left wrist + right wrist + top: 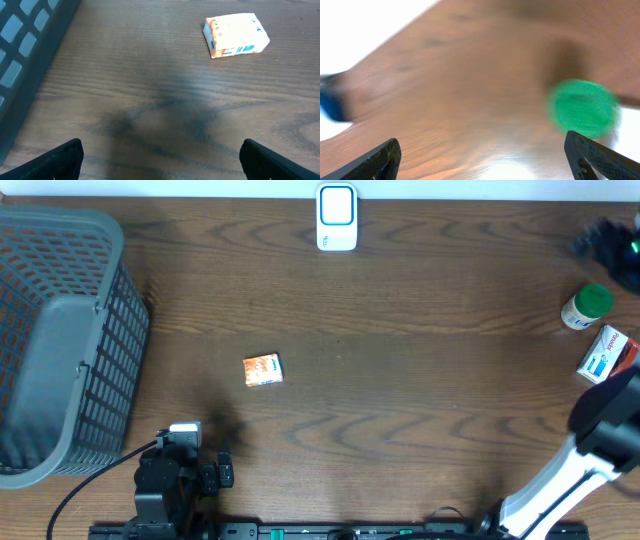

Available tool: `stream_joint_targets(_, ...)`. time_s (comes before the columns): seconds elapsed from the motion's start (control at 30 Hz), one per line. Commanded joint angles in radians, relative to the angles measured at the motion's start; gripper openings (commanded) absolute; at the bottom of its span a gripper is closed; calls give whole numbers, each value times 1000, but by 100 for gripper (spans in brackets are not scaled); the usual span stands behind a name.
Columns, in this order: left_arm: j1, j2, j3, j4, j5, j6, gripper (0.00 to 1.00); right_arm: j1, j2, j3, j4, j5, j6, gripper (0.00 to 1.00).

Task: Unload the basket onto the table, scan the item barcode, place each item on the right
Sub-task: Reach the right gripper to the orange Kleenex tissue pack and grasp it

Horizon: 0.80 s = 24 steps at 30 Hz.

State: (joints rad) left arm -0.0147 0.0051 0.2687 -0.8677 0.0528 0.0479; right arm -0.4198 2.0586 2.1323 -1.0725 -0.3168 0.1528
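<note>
A small orange-and-white box (263, 369) lies flat in the middle of the table. The left wrist view shows it (236, 35) ahead and to the right, with a blue barcode (245, 49) on its near side. The white and blue scanner (337, 217) stands at the table's far edge. My left gripper (161, 146) hovers open over bare wood, well short of the box. My right gripper (481, 140) is open and empty, and its view is blurred. A green-capped bottle (582, 107) sits just past its right finger. The right arm (610, 420) is at the right edge.
A grey slatted basket (60, 330) fills the left side. Its wall (25, 45) is close on the left of my left gripper. At the right stand the green-capped bottle (585, 307) and a white, blue and red box (608, 356). My right gripper is behind them.
</note>
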Motion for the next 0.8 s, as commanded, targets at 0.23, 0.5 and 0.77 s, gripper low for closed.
stream_joint_targets(0.23, 3, -1, 2, -15, -9, -8, 99, 581, -71, 13, -160, 146, 63, 99)
stream_joint_targets(0.5, 3, -1, 2, -15, -9, -8, 99, 877, 122, 13, -174, 161, 26, 99)
stream_joint_targets(0.77, 3, -1, 2, -15, -9, -8, 99, 1066, 286, 13, -175, 99, -89, 99)
